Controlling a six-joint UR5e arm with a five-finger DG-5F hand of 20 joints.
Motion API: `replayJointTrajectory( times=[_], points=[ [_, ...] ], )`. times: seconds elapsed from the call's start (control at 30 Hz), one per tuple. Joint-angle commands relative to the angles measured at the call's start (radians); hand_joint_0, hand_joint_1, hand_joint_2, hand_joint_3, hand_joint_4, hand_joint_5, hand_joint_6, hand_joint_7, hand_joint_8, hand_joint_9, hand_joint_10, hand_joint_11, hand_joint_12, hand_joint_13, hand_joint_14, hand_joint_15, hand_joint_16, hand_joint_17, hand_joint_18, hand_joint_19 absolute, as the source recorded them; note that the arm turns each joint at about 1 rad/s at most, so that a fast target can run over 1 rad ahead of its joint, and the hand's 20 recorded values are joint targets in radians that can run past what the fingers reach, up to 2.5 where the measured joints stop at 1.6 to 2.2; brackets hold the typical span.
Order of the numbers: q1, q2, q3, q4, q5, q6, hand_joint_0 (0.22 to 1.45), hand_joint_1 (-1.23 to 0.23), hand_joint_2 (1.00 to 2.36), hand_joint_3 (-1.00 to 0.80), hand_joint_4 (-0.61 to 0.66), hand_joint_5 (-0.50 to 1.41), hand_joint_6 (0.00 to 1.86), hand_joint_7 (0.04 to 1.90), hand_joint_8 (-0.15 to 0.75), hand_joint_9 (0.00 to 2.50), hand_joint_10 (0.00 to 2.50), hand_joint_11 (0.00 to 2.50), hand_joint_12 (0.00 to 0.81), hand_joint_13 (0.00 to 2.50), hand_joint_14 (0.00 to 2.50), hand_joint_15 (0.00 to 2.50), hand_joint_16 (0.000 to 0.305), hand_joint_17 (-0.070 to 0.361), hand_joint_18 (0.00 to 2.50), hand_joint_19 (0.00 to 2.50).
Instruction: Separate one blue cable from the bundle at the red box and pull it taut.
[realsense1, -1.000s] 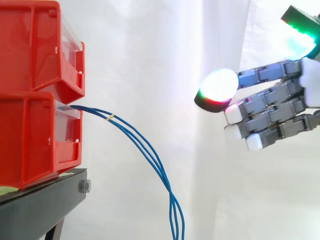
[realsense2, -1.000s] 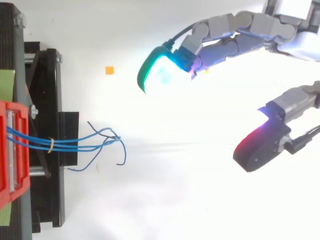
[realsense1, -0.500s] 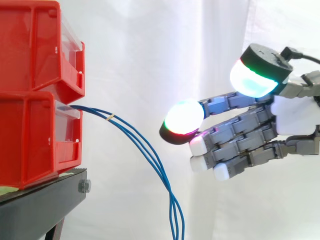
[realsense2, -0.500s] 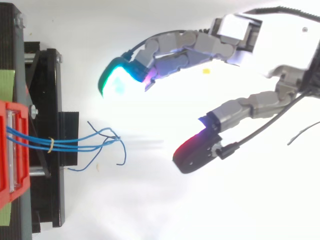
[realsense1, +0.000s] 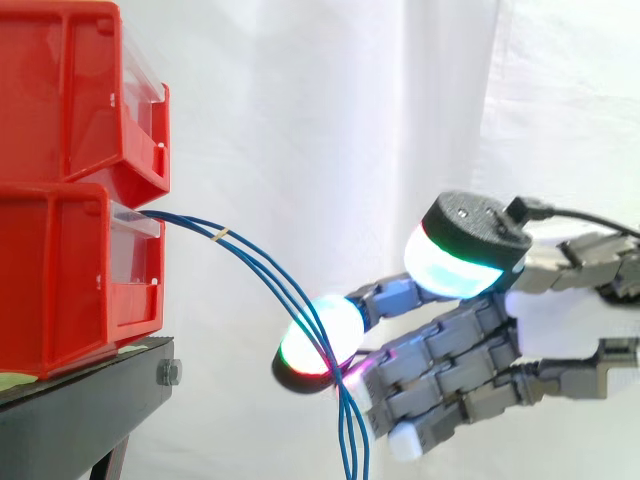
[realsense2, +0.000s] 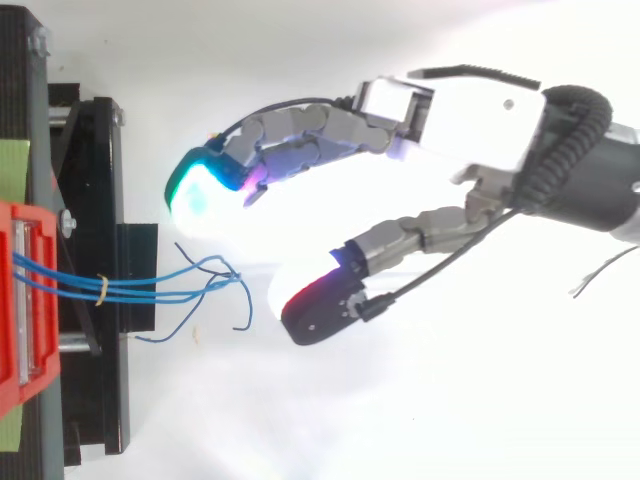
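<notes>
Several blue cables (realsense1: 205, 229) leave the lower red bin (realsense1: 70, 280) at the left, tied by a yellow band (realsense1: 221, 235), and sag rightward and down past the black stand (realsense1: 90, 400). My hand (realsense2: 480, 110) reaches in from the right with its fingers (realsense2: 200, 190) spread wide from the thumb (realsense2: 310, 300), gripping nothing. From the side one glowing pad (realsense1: 320, 338) overlaps the strands, though I cannot tell whether it touches them; from above their loose ends lie just left of the thumb.
</notes>
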Motion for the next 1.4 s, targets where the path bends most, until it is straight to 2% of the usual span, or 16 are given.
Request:
replayJointTrajectory(
  times=[0.0,0.07,0.1,0.13,0.23,0.53,0.7,1.0,1.37],
  points=[
    [0.0,-0.043,0.031,0.019,-0.012,0.015,0.5,-0.7,1.0,-0.5,0.19,-0.21,0.5,0.75,0.263,0.52,0.01,0.47,0.334,0.47,0.01,0.38,0.042,0.093,0.34,0.56],
    [0.0,-0.06,0.043,0.022,-0.016,0.02,0.5,-0.68,1.0,-0.5,0.2,-0.21,0.5,0.75,0.263,0.52,0.01,0.46,0.335,0.48,0.01,0.38,0.042,0.094,0.35,0.57],
    [0.0,-0.089,0.069,0.025,-0.028,0.038,0.5,-0.68,1.0,-0.5,0.2,-0.21,0.5,0.76,0.265,0.52,0.01,0.47,0.334,0.48,0.01,0.38,0.042,0.094,0.35,0.57],
    [0.0,-0.101,0.078,0.027,-0.035,0.049,0.5,-0.67,1.0,-0.5,0.22,-0.2,0.5,0.78,0.265,0.53,0.01,0.46,0.336,0.49,0.01,0.38,0.042,0.094,0.34,0.57],
    [0.0,-0.12,0.098,0.028,-0.05,0.078,0.49,-0.63,1.0,-0.5,0.24,-0.19,0.5,0.84,0.27,0.54,0.01,0.49,0.336,0.49,0.02,0.39,0.043,0.096,0.35,0.57],
    [0.003,-0.12,0.104,0.061,-0.07,0.107,0.49,-0.58,1.0,-0.5,0.25,-0.16,0.5,0.99,0.28,0.63,0.01,0.56,0.347,0.54,0.02,0.42,0.045,0.101,0.37,0.58],
    [0.003,-0.12,0.104,0.082,-0.085,0.151,0.51,-0.58,1.0,-0.5,0.24,-0.16,0.5,1.03,0.282,0.66,0.02,0.59,0.343,0.57,0.02,0.43,0.045,0.102,0.41,0.58],
    [0.003,-0.12,0.106,0.096,-0.11,0.194,0.55,-0.62,1.0,-0.5,0.22,-0.15,0.5,1.07,0.279,0.73,0.02,0.63,0.333,0.61,0.02,0.45,0.043,0.098,0.45,0.58],
    [0.003,-0.12,0.129,0.091,-0.133,0.199,0.59,-0.64,1.01,-0.41,0.18,-0.13,0.5,1.15,0.274,0.78,0.02,0.69,0.331,0.69,0.02,0.49,0.044,0.098,0.5,0.61]
  ],
)
